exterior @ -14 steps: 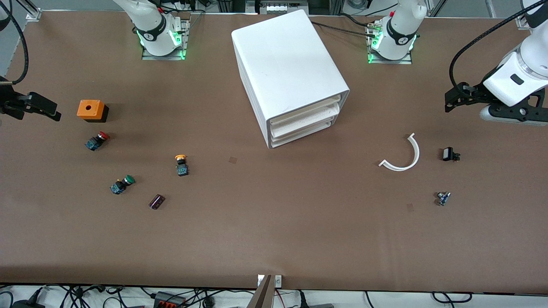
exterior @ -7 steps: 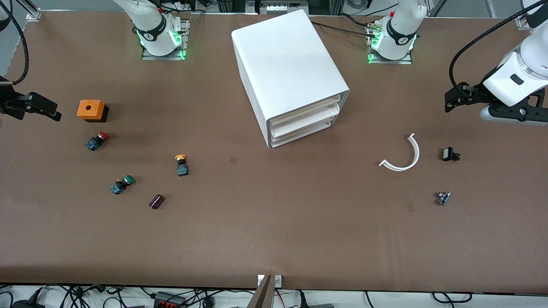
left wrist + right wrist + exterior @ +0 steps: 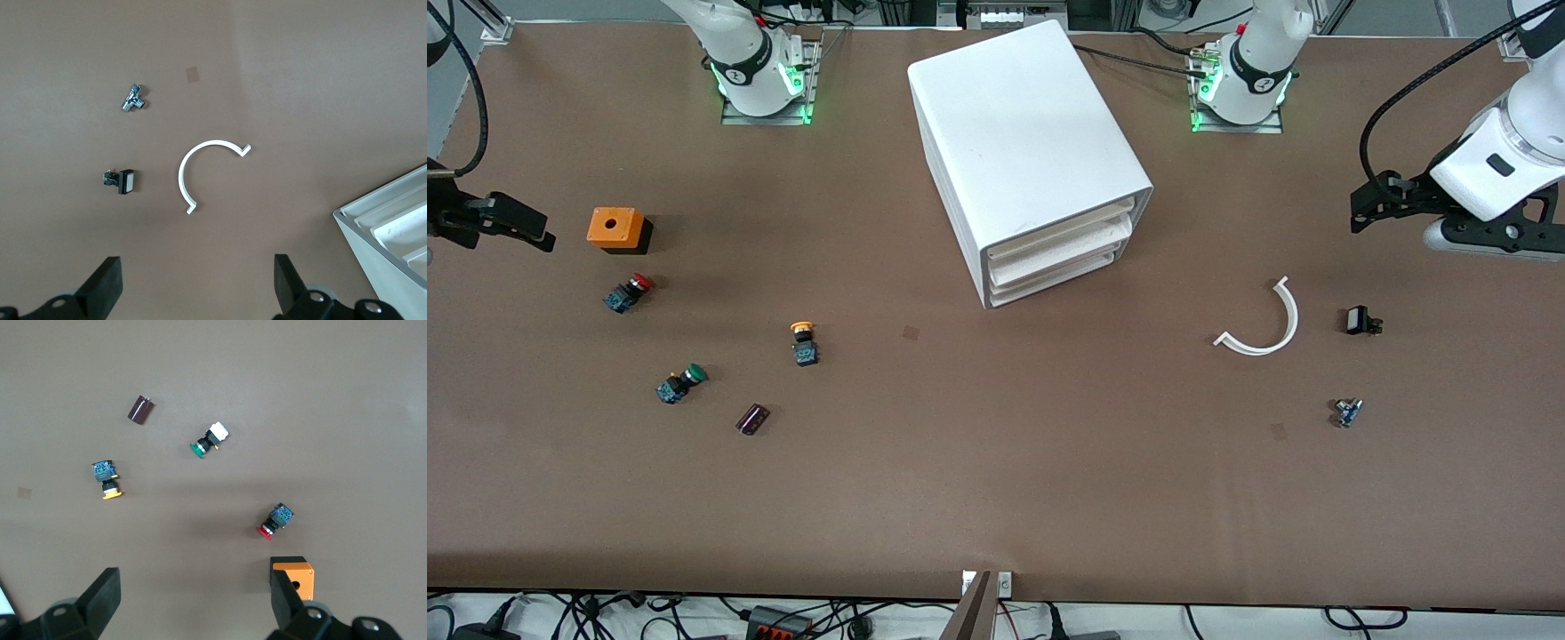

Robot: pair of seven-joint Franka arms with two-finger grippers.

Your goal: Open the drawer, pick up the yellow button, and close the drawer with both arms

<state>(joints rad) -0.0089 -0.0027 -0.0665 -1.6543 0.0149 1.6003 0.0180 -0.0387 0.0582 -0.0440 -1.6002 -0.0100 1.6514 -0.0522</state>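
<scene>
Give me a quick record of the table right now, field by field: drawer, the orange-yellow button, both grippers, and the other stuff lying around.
drawer: top drawer shut, in the white cabinet
button: orange-yellow button on the table toward the right arm's end, untouched
left gripper: left gripper open, empty, above the white curved piece
right gripper: right gripper open, empty, above the orange box
other buttons: red-capped button, green-capped button

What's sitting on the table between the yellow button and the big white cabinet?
Nothing but a small dark patch on the table; the front view shows bare brown surface between the yellow-capped button and the cabinet.
</scene>
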